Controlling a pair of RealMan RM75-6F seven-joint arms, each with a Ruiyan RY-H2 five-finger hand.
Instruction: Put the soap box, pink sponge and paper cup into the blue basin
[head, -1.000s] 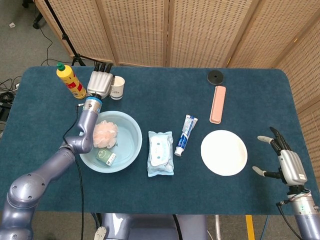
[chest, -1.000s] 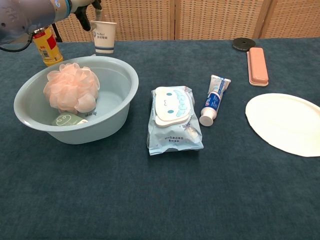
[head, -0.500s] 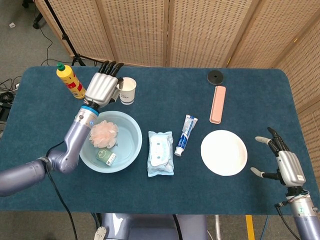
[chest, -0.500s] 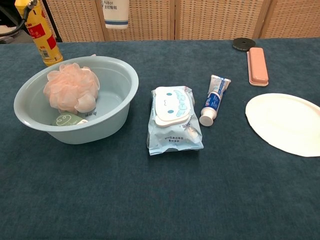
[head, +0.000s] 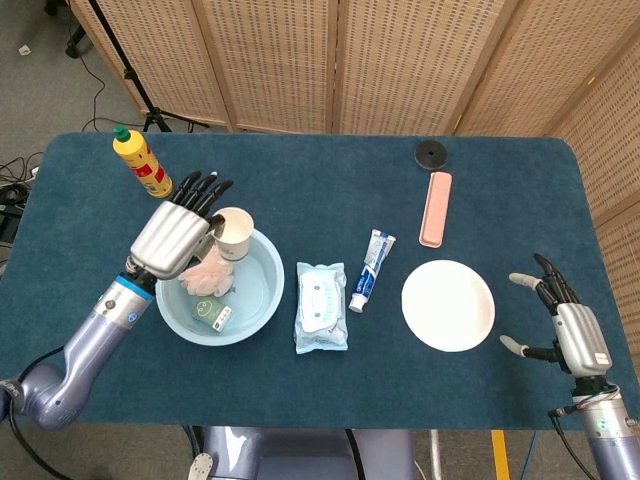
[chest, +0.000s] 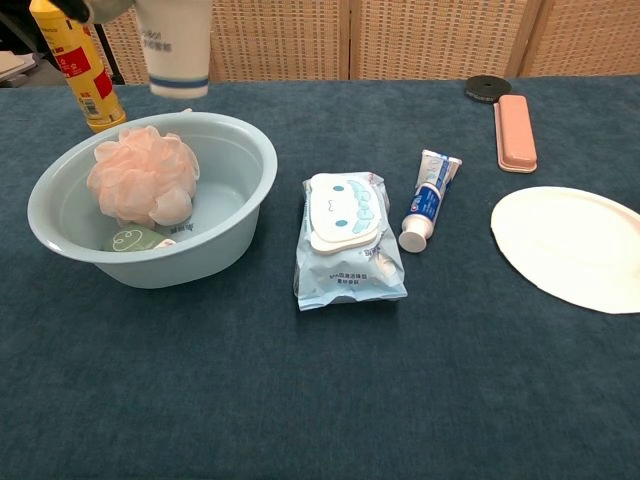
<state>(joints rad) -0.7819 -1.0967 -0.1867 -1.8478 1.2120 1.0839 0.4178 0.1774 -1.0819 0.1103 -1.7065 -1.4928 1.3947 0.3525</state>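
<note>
Fingers of the left hand (head: 178, 235) clasp the paper cup (head: 233, 232), upright — it hangs over the blue basin (head: 262, 300), at its twelve-o'clock rim. Nearer the front and left lie the pink sponge (chest: 140, 177) and soap box (chest: 132, 240) — release should drop it inside.

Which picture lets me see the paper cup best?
The head view: the whole paper cup shows from above, open rim included, held by the left robot hand over the blue basin. The chest view shows only its side and bottom; the picture's top edge cuts off the rim.
</note>
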